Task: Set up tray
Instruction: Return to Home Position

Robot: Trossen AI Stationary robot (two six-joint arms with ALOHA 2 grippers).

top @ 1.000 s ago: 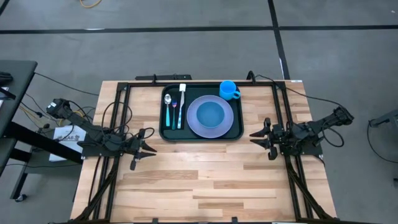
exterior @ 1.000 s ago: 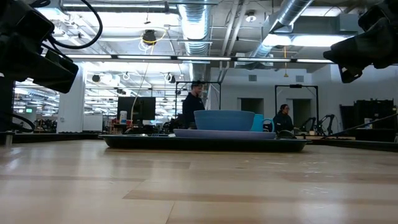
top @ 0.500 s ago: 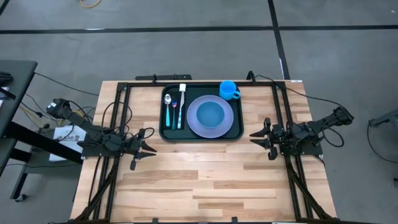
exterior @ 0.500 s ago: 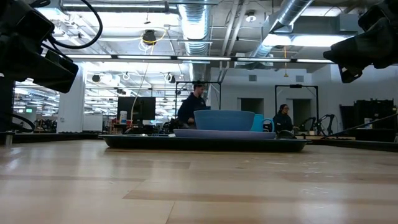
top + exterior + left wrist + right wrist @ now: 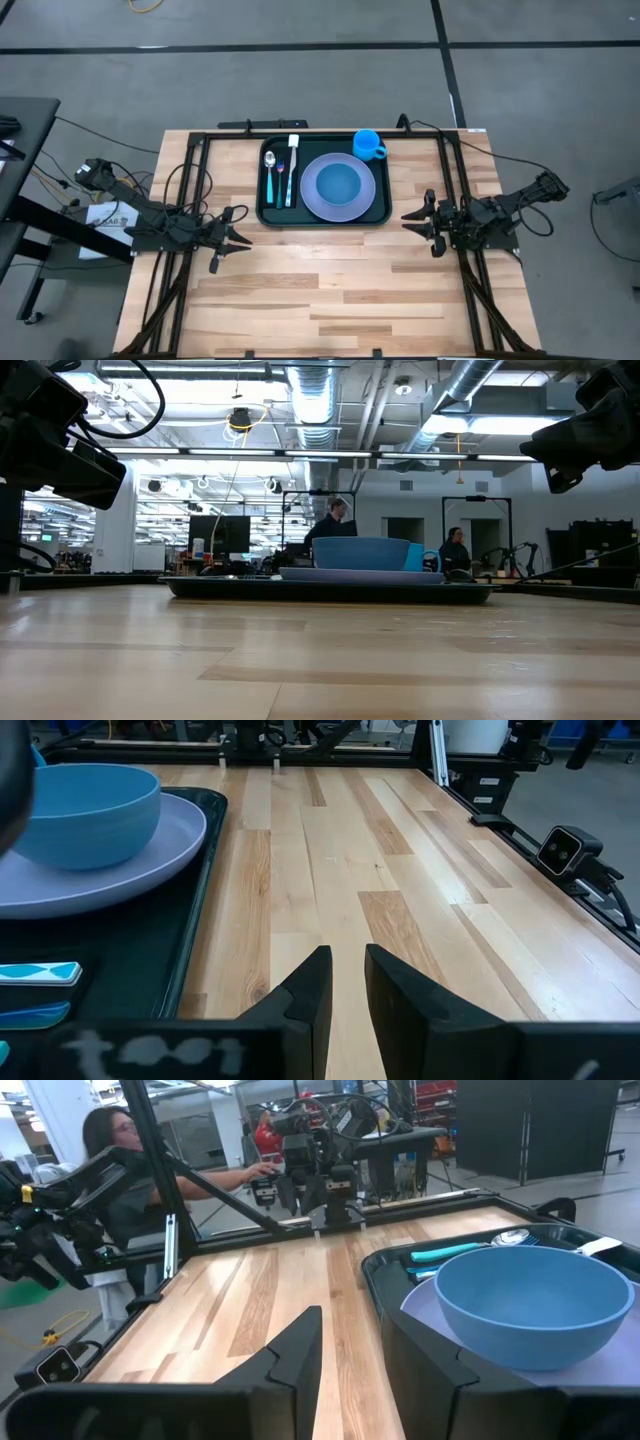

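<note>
- We note the tray lying flat on the table, midway across its width and toward the edge that shows uppermost in the high view.
- In the tray, right part: a lavender plate with a blue bowl standing at its centre. The bowl shows nothing inside.
- In the tray, left part: three pieces of cutlery side by side, lengthwise. These are a green spoon, a blue fork and a knife with a pale handle, the knife nearest the plate.
- A blue cup stands at the tray's far right corner, handle toward the outside. It sits inside the rim.
- The left gripper hovers over bare wood just off the tray's near left corner. Its fingers are a narrow slit apart, with nothing between them and no contact with the tray.
- The right gripper is just off the tray's near right corner. Its fingers are likewise slightly parted, holding nothing and touching nothing.
- Both grippers point inward, toward each other, across the table.
</note>
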